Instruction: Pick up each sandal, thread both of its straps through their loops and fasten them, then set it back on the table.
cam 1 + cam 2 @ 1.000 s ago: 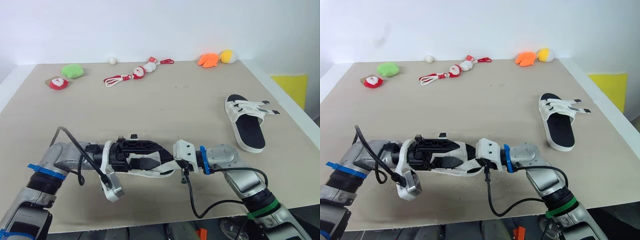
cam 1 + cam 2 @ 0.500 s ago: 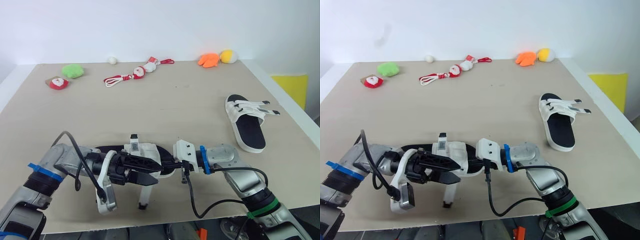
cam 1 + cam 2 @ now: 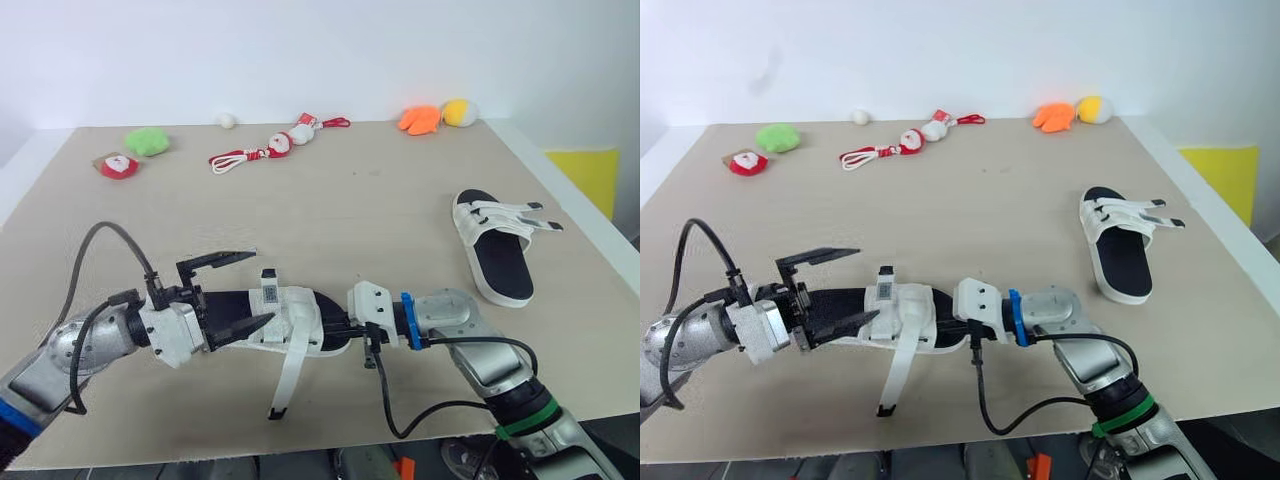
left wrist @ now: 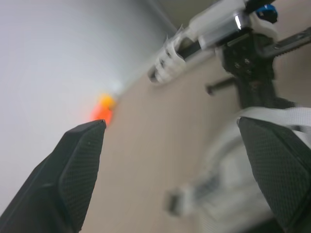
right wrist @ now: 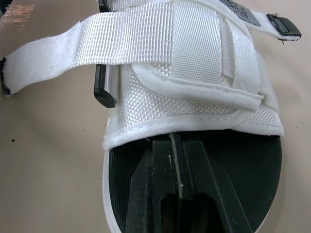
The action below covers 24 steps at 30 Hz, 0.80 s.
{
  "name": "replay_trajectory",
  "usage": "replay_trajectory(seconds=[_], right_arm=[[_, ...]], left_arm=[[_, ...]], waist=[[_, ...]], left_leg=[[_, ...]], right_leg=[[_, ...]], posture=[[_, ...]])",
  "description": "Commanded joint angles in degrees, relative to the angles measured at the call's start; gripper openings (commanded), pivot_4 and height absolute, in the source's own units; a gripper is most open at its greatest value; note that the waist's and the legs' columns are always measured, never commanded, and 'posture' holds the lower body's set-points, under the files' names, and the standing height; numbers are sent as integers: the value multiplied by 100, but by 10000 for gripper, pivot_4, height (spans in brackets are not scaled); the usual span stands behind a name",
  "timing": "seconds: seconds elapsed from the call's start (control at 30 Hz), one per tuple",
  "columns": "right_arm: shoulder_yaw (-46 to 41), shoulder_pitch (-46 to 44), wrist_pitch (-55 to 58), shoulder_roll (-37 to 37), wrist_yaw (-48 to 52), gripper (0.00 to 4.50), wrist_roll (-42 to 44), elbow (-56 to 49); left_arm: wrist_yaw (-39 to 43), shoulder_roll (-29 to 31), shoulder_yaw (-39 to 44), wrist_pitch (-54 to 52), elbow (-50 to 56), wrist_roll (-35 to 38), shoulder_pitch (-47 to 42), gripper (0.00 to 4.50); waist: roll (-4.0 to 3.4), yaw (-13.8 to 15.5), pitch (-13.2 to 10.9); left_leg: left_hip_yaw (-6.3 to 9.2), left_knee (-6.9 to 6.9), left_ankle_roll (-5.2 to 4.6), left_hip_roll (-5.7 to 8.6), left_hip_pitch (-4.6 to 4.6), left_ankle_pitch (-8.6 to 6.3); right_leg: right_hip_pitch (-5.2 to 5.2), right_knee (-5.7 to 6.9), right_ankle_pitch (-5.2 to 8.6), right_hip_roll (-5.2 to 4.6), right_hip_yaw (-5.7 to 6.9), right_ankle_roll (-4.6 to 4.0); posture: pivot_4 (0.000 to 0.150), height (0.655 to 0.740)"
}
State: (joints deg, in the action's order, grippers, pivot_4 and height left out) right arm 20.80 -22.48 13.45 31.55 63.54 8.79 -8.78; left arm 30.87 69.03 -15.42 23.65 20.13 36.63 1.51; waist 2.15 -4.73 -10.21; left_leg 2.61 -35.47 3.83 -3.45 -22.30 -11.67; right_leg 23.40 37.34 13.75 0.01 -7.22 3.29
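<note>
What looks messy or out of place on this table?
On the near sandal, a long white strap dangles loose toward the table edge, unfastened. The far sandal has two straps sticking out sideways, undone.

We lose right gripper tips under sandal upper, so cannot see where they bite. Sandal heel cut by right wrist view's edge. In left wrist view we see most of sandal as pale blur; orange blob far off too soft to name. Lower finger of left gripper covers sandal's end. Far toys: we cannot make out what white-and-red figures are.
</note>
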Motion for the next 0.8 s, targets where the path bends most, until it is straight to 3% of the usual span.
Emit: replay_trajectory(seconds=[0.03, 0.13, 0.3, 0.6, 0.8], right_arm=[[201, 91, 57, 61, 114, 0, -131, 228], [238, 38, 46, 0, 124, 0, -137, 284], [260, -2, 50, -60, 125, 0, -144, 304], [211, 48, 102, -71, 42, 0, -168, 239], [170, 86, 130, -43, -42, 0, -175, 183]], left_arm=[[300, 557, 605, -1590, 1071, 1937, 696, 44708], [712, 894, 1082, -2805, 1436, 3176, 1337, 44708], [1443, 1126, 1599, -4253, 1645, 3661, 1853, 44708], [812, -193, 689, -6190, 1510, 3285, 134, 44708], [502, -962, 367, -7050, 1339, 3024, -479, 44708]], waist=[[0, 5, -3], [-5, 14, -7], [-13, 12, -11], [-12, -11, -8], [-4, -34, -4]], left_leg=[[0, 1, 0, 0, 1, 0], [-3, 1, 1, -7, 5, -1], [-6, 2, 2, -10, 12, -1], [-8, 3, 13, -10, 8, -8], [-2, 4, 15, -11, 4, -10]], right_leg=[[1, 0, 0, 0, 0, 0], [4, 1, 1, 3, 3, -3], [14, 2, 1, 12, 5, -7], [18, 0, 4, 15, 0, -11], [17, 0, 6, 24, -4, -15]], posture=[[1500, 7400], [1500, 7400], [1500, 7400], [1500, 7400], [1500, 7400]])
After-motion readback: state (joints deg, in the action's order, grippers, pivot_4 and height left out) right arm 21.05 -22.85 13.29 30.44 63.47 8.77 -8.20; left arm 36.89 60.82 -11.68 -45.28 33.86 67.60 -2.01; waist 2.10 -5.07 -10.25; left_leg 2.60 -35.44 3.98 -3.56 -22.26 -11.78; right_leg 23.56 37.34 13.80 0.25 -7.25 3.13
